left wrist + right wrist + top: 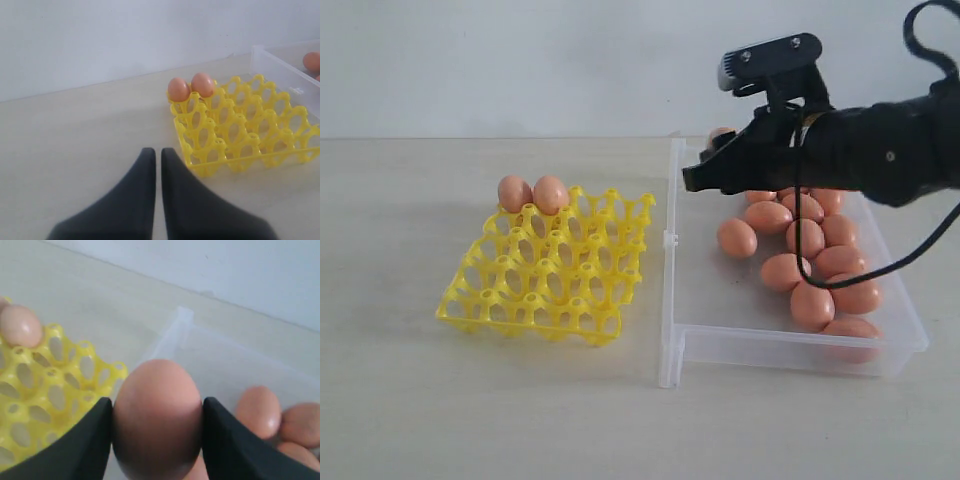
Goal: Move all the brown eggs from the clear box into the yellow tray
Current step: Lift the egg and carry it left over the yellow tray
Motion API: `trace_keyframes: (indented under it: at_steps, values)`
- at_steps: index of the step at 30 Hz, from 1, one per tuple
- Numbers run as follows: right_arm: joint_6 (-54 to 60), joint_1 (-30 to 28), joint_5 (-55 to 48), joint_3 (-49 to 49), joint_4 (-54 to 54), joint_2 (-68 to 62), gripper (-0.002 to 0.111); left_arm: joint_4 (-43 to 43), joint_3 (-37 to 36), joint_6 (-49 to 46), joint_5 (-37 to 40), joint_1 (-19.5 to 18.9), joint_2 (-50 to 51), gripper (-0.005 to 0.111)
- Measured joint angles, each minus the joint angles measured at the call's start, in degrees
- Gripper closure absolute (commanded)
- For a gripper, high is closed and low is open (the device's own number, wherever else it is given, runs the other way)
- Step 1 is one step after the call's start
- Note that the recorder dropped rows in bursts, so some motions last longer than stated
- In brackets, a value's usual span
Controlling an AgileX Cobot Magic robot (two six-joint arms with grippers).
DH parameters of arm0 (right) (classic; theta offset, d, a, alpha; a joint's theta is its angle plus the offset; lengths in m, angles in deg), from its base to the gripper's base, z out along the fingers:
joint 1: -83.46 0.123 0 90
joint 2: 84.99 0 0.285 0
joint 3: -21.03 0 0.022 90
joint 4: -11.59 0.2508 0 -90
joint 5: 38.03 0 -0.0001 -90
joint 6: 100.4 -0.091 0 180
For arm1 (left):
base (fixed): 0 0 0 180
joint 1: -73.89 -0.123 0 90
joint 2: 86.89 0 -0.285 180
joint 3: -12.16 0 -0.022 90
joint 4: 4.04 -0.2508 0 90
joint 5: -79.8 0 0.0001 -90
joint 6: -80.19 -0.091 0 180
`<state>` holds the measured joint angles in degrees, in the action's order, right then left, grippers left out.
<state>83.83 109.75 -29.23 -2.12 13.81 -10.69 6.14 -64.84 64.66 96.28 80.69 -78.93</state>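
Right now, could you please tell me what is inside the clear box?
Loose brown eggs lie inside the clear box, mostly toward its right side in the exterior view. The right arm covers the far end, so eggs there and the full count are hidden.

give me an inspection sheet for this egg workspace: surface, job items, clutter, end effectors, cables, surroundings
surface: pale table, no spills seen
job's things: yellow tray has two brown eggs side by side in far-row cups, other cups empty; clear box right of it holds a cluster of loose eggs
clutter: nothing seen
end effectors: right end effector shut on the held egg, raised above the box; left end effector shut, empty, near the tray
cables: black cable loops from the right arm over the box
surroundings: plain pale wall
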Motion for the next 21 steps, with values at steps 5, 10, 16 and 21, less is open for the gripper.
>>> trace_keyframes:
  at_steps: [5,10,16,21]
  values:
    - [-0.2,6.6,17.0,-3.5,-0.1,-0.7,0.109,0.0,0.0,0.0,0.0,0.0,0.0,0.103]
    - [-4.8,10.5,34.5,-3.9,-2.2,-4.3,0.109,0.0,0.0,0.0,0.0,0.0,0.0,0.103]
    - [-12.9,10.9,50.4,-3.4,-4.9,-12.9,0.109,0.0,0.0,0.0,0.0,0.0,0.0,0.103]
    - [-14.1,10.9,54.8,1.4,-7.5,-21.2,0.109,0.0,0.0,0.0,0.0,0.0,0.0,0.103]
